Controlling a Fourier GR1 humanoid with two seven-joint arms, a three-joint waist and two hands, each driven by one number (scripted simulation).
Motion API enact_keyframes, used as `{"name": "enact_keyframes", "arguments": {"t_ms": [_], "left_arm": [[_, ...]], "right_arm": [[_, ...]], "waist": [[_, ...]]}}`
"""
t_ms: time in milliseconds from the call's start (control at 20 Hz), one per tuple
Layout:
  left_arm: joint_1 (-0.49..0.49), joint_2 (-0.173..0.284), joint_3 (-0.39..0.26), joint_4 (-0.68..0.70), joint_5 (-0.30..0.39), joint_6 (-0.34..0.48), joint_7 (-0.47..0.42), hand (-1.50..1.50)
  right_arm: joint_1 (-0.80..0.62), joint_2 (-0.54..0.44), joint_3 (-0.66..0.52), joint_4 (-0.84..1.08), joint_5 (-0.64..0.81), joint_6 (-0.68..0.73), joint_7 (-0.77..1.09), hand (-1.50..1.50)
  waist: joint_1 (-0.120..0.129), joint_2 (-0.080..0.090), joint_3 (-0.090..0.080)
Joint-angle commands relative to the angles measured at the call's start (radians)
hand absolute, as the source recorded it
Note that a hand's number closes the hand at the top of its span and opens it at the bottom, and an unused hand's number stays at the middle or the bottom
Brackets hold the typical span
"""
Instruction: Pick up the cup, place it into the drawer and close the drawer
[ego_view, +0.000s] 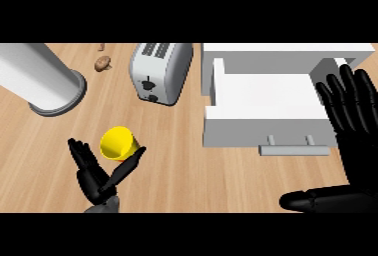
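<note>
Down at the lower left of the wooden counter (221, 185), the yellow cup (119, 143) stood upright, its open mouth turned up, its narrow base down. The left hand (97, 176) was right beside it, with straight fingers spread apart: the fingers stood just left of the cup's rim, and the thumb reached up along the cup's right side, so the cup sat in the fork between them. Whether the thumb actually touched the cup could not be told; nothing was curled round it, and the hand was wide open.

Well apart, to the right, the white drawer (258, 95) stood pulled out of its white cabinet (288, 49), its inside bare and its grey handle (294, 148) facing the lower edge of the view. The right hand (353, 120) showed at the right edge, fingers straight and pointing up, overlapping the drawer's right side, with the thumb stretched leftward near the bottom.

Behind the cup a silver toaster (161, 71) stood on the counter, between the drawer and a large white cylinder on a grey base (43, 80). A small brown mushroom (103, 63) lay near the toaster's upper left.
</note>
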Motion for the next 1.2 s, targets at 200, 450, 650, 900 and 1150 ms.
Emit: {"name": "enact_keyframes", "arguments": {"t_ms": [200,450,650,900,1150], "left_arm": [[0.004,0.023,0.048,0.102,0.056,-0.102,-0.085,-1.50],[-0.056,0.015,0.034,0.160,0.042,-0.110,-0.082,-1.50],[-0.069,0.000,0.043,0.310,0.125,-0.201,-0.231,-1.50],[-0.127,0.000,0.071,0.315,0.139,-0.207,-0.224,-1.50],[-0.166,0.000,0.042,0.407,0.243,-0.243,-0.296,-1.50]], "right_arm": [[0.023,0.005,-0.006,0.082,0.002,0.047,-0.107,-1.50],[-0.024,0.012,0.007,0.079,0.032,0.010,-0.064,-1.50],[0.002,-0.005,-0.016,0.023,-0.011,0.029,-0.025,-1.50],[-0.013,-0.007,-0.035,0.096,-0.032,0.056,-0.085,-1.50],[0.041,0.009,0.009,-0.067,-0.013,0.017,0.025,-1.50]], "waist": [[0.002,0.000,0.000],[0.002,0.000,0.000],[-0.001,0.000,0.000],[0.000,0.000,0.000],[-0.004,0.000,0.000]]}}
